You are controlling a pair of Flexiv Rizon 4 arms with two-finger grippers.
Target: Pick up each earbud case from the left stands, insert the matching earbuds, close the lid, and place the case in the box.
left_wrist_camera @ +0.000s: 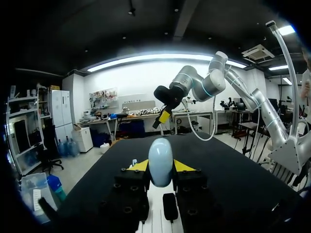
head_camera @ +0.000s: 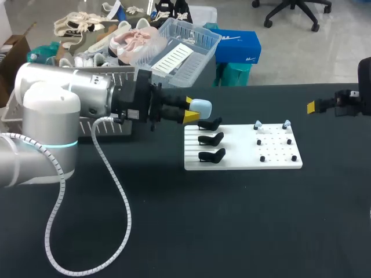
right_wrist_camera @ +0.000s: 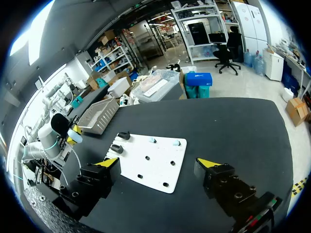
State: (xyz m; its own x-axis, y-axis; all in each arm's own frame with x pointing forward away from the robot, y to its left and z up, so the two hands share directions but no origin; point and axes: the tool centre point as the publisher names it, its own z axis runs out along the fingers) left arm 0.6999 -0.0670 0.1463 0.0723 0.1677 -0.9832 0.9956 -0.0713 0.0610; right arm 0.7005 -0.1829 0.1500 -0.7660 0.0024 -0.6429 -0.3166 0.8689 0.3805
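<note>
My left gripper [head_camera: 193,110] is shut on a pale blue earbud case [head_camera: 201,107], held in the air just above the farthest of three black stands [head_camera: 210,123] on the white board [head_camera: 243,162]. In the left wrist view the case [left_wrist_camera: 160,164] stands upright between the yellow tips, over a stand [left_wrist_camera: 168,206]. Two pale blue earbuds [head_camera: 258,125] [head_camera: 286,124] sit on pegs at the board's far right. My right gripper [head_camera: 317,106] hangs open and empty off to the right. In its wrist view the board [right_wrist_camera: 146,170] lies ahead, and both earbuds [right_wrist_camera: 152,140] [right_wrist_camera: 176,143] show.
A grey plastic basket [head_camera: 107,125] stands on the table behind my left arm, also in the right wrist view as the basket [right_wrist_camera: 99,115]. Several small black pegs [head_camera: 275,147] dot the board's right half. Black tabletop [head_camera: 232,220] spreads in front of the board.
</note>
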